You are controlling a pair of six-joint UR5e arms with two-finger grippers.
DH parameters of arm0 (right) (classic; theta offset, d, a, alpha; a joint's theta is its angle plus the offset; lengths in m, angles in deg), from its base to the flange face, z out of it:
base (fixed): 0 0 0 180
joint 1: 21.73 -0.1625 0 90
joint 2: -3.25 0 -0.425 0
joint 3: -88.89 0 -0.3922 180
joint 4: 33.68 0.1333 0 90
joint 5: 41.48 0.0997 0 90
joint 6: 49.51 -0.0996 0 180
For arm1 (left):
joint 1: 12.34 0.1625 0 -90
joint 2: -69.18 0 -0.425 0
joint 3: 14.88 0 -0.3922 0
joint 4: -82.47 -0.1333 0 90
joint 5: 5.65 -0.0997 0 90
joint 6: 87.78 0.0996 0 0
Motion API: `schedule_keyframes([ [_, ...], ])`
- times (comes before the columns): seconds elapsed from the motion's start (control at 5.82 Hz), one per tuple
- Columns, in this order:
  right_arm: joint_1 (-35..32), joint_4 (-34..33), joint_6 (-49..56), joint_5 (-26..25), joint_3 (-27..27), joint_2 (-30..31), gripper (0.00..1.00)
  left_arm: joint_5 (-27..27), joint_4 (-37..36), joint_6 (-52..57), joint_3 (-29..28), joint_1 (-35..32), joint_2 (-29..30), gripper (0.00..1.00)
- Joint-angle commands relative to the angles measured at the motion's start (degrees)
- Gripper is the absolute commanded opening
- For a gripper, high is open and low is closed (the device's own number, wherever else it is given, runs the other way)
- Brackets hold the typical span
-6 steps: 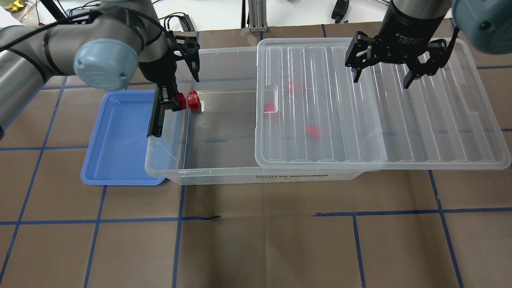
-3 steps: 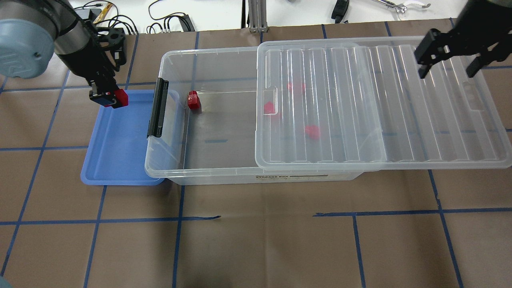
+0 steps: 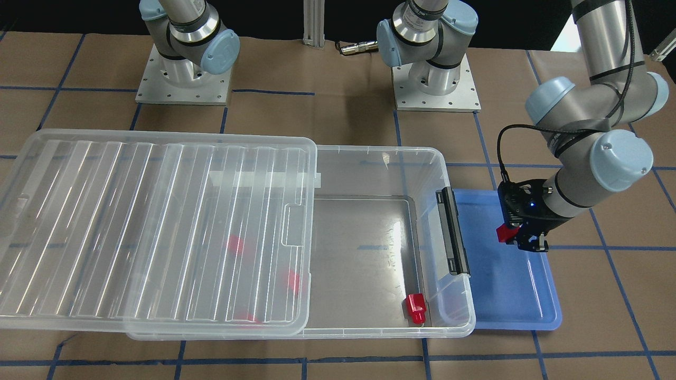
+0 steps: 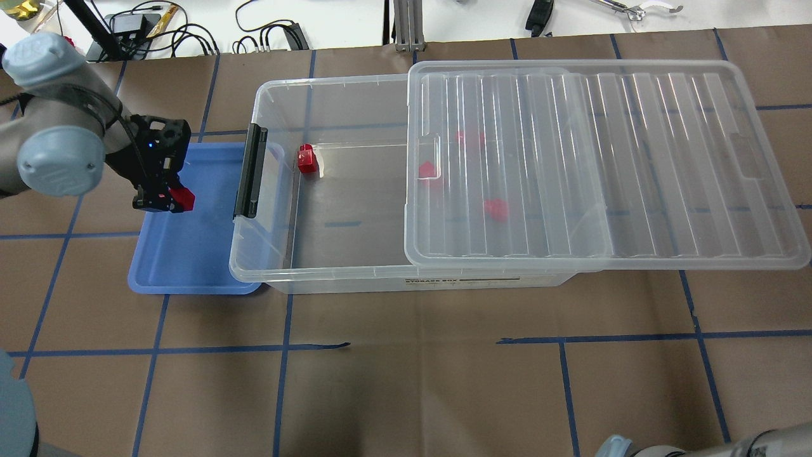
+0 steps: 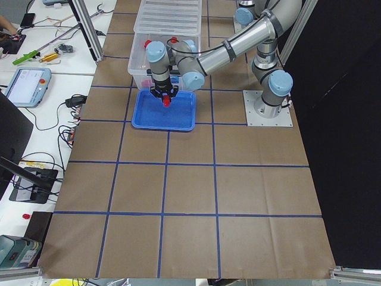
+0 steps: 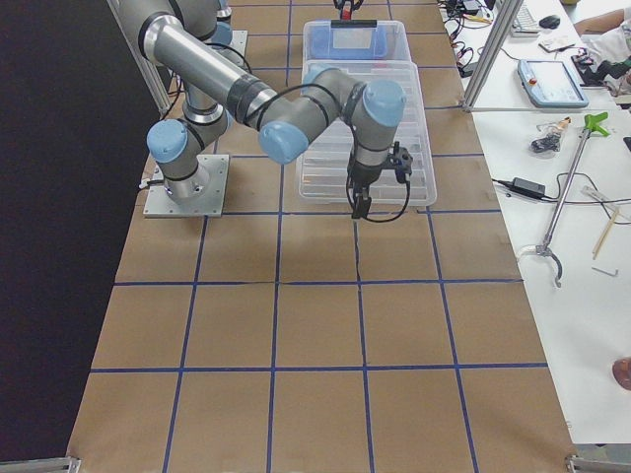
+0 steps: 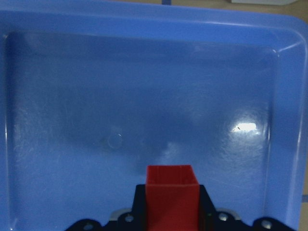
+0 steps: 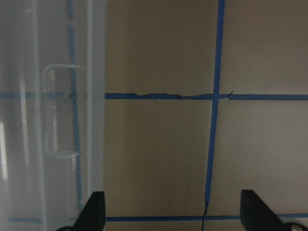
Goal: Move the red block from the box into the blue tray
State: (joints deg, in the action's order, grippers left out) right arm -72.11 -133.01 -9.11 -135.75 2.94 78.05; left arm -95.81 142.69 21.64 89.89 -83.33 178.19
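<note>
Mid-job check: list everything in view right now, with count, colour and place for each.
red block: 1, red, held above the blue tray
loose red blocks: 4, red, inside the box; one uncovered near the latch end, three seen through the lid
blue tray: 1, blue, beside the box's latch end, nothing lying in it
box: 1, clear, mid-table
latch bar: 1, black, on the box's end nearest the tray
lid: 1, clear ribbed, slid partway off, overhanging the end away from the tray
table: brown paper, blue tape grid
left gripper: jaws shut on the red block
right gripper: jaws open, empty, over the table beside the lid's far end
</note>
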Motion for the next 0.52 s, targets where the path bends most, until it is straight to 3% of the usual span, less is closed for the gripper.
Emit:
schedule_keyframes([
  [0.0,3.18,-3.50,1.53,0.65,-0.88,-5.35,1.00,1.99,-5.90,1.32,2.98,-0.11,4.53,0.22],
  [0.17,3.18,-3.59,0.92,2.92,-4.11,-4.76,1.00,2.71,-6.77,1.32,2.99,-0.11,5.94,0.29],
  [0.34,3.10,-4.63,-2.40,4.43,-6.14,-4.23,1.00,2.28,-6.00,1.32,2.12,-0.11,5.87,0.97],
])
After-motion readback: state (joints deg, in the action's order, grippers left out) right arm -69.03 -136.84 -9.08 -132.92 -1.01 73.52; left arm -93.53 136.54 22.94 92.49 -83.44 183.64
